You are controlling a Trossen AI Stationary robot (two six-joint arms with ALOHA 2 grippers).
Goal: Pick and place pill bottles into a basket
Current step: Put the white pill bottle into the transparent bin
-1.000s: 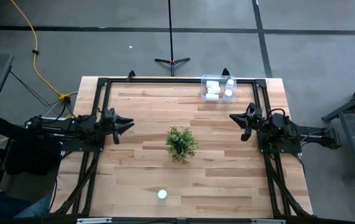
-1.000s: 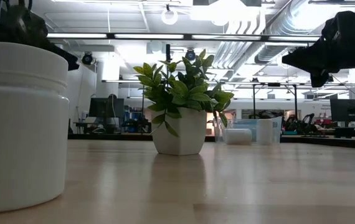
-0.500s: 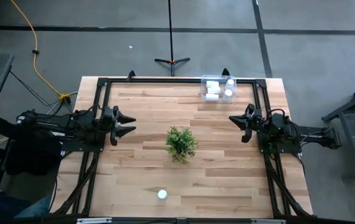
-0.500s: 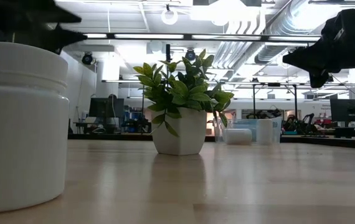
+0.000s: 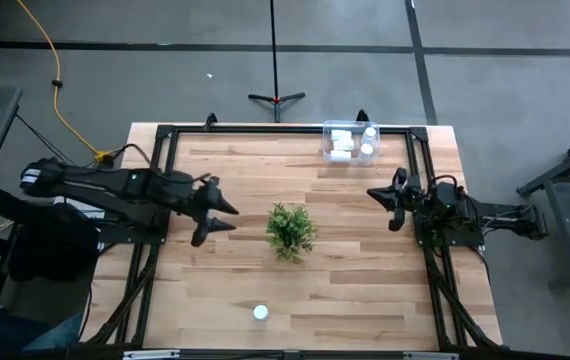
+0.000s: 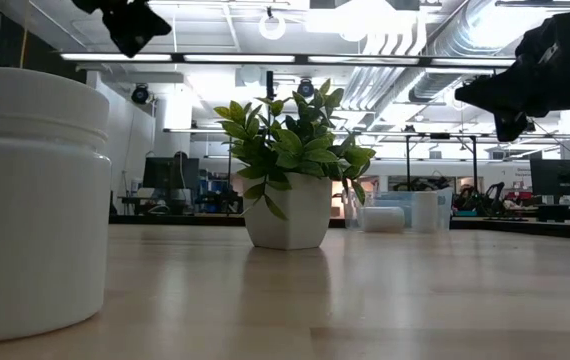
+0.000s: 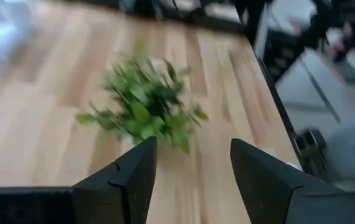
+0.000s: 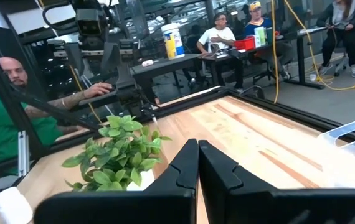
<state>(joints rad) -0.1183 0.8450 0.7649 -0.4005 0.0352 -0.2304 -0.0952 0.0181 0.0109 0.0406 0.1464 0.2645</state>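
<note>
One white pill bottle [image 5: 260,313] stands upright on its base near the table's front edge; it looms large at the left of the low view [image 6: 35,200]. The clear basket [image 5: 351,141] sits at the far edge with several pill bottles inside. My left gripper [image 5: 231,216] hangs open above the table, left of the green potted plant [image 5: 291,230], with nothing between its fingers [image 7: 134,177]. My right gripper [image 5: 373,192] waits shut over the table's right side, right of the plant; its fingers are closed together in its wrist view [image 8: 197,163].
The potted plant [image 6: 295,180] stands mid-table between both arms and between the lone bottle and the basket [image 6: 405,210]. A black frame [image 5: 265,130] runs along the table's edges. People sit at desks in the room beyond [image 8: 227,28].
My left gripper has risen and reached toward the table's right, closing on the plant, and tipped to slant downward. Its fingers have opened wider. My right arm has kept still, and the bottles have not moved.
</note>
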